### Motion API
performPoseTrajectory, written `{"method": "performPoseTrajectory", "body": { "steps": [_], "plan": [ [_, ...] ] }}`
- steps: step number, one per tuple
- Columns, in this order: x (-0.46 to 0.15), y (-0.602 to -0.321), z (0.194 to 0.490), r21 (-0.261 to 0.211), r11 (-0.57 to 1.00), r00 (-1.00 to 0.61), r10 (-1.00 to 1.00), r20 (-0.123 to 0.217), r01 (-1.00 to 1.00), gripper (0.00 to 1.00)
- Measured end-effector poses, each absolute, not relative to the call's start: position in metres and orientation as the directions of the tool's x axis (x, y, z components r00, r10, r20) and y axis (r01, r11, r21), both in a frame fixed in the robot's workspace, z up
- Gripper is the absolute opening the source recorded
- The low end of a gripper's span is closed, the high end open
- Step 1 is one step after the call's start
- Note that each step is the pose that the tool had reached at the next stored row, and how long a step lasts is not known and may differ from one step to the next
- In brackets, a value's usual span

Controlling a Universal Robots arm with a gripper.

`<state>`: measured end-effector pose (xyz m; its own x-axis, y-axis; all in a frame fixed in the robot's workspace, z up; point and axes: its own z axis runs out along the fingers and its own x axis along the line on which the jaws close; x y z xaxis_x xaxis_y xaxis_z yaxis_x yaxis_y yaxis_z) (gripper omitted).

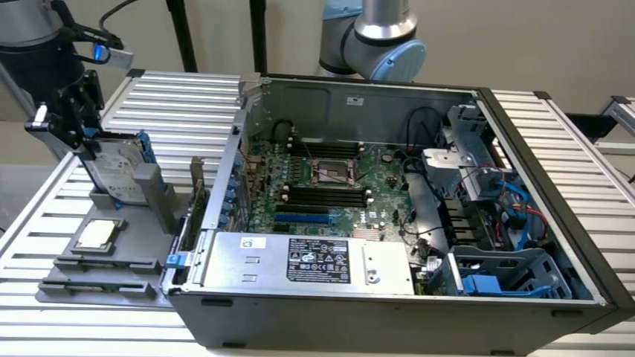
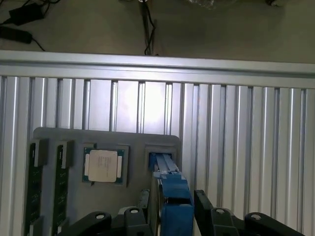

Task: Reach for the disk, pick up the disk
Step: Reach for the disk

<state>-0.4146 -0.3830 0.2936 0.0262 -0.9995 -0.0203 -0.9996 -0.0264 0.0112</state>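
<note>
Jaws are spread, one finger on each face of the disk point(image 2: 174, 212), close in. We see no firm pinch, so we judge the gripper point(image 2: 171, 197) is not yet clamped. The disk stands on edge directly between the jaws, blue bracket uppermost, its lower end seated in a slot of the grey tray point(image 2: 69, 135). That upright parking is why we come straight down with the gripper point(image 1: 85, 137) and straddle the thin edge. Just beside the jaws on the same tray lies the square chip point(image 2: 102, 164), and further out are two memory sticks point(image 2: 34, 182). The ribbed table point(image 2: 236, 147) carries the tray. The open computer case point(image 1: 397, 327) sits right beside the tray.
</note>
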Motion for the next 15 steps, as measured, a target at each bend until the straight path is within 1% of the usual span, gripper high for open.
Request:
{"method": "performPoseTrajectory", "body": {
  "steps": [4, 5, 6, 7, 8, 15],
  "plan": [
    [-0.4145, -0.3830, 0.2930, 0.011, -0.026, 0.026, -0.999, -0.021, -1.000, 0.48],
    [-0.4146, -0.3830, 0.2930, 0.011, -0.026, 0.026, -0.999, -0.021, -1.000, 0.46],
    [-0.4146, -0.3830, 0.2930, 0.011, -0.026, 0.026, -0.999, -0.021, -1.000, 0.40],
    [-0.4146, -0.3830, 0.2929, 0.011, -0.026, 0.026, -0.999, -0.021, -1.000, 0.40],
    [-0.4145, -0.3830, 0.2929, 0.011, -0.026, 0.026, -0.999, -0.021, -1.000, 0.34],
    [-0.4146, -0.3833, 0.2927, 0.011, -0.026, 0.025, -0.999, -0.021, -1.000, 0.33]
  ]
}}
